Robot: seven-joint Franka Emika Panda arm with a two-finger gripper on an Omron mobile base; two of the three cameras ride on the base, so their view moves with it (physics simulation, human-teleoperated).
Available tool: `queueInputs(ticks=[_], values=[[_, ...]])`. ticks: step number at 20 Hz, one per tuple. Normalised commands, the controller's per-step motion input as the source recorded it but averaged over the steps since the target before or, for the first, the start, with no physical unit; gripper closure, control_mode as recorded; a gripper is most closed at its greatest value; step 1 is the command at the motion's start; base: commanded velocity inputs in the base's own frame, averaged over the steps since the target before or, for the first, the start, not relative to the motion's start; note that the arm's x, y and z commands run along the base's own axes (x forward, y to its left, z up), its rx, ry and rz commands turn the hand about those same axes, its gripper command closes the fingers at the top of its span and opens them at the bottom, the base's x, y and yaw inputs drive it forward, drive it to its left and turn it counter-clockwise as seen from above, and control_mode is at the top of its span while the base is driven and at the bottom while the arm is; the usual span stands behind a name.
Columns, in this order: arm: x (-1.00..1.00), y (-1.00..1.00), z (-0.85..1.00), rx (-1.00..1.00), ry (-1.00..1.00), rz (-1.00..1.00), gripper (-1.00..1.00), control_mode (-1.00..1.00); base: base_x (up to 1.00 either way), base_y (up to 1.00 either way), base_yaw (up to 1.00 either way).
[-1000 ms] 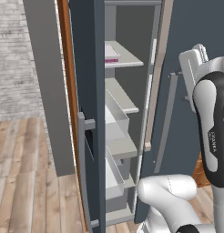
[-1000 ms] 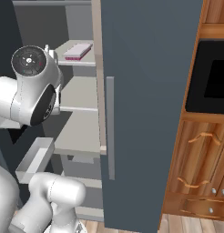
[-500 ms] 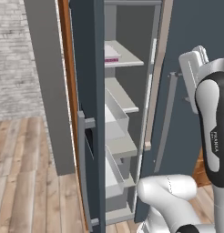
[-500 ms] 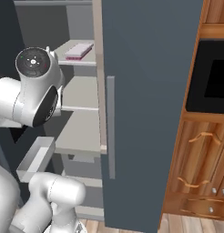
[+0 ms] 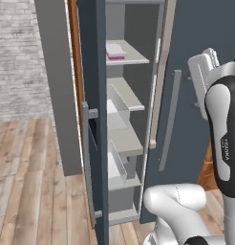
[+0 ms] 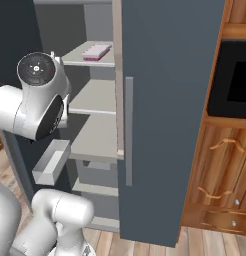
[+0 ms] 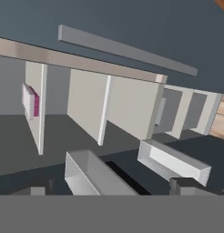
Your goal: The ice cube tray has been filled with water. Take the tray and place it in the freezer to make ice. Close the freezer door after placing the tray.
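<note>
Ice cube tray (image 5: 115,50) lies flat on the top shelf (image 6: 90,59) inside the freezer (image 5: 129,119), already placed. Looks thin, stiff, light; water inside would spill if tilted, so I'd grip a long edge and keep it level. My gripper (image 7: 118,189) is empty, fingertips apart. What's left is the freezer door (image 5: 95,124), open edge-on left of the shelves. Handle (image 5: 86,158) reachable; clear room beside the door to swing it, but bins (image 6: 51,161) stick out.
</note>
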Motion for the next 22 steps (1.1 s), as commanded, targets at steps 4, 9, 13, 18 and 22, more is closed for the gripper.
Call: queueInputs(ticks=[4,9,13,18,22], values=[[0.00,0.00,0.00,0.00,0.00,0.00,-1.00,1.00,-0.35,0.00,0.16],[0.00,0.00,0.00,0.00,0.00,0.00,-1.00,1.00,-0.19,0.00,0.17],[0.00,0.00,0.00,0.00,0.00,0.00,-1.00,1.00,-0.05,0.00,0.15],[0.00,0.00,0.00,0.00,0.00,0.00,-1.00,-1.00,0.00,0.00,0.02],[0.00,-0.05,0.00,0.00,0.00,0.00,-1.00,-1.00,0.00,0.00,0.00]])
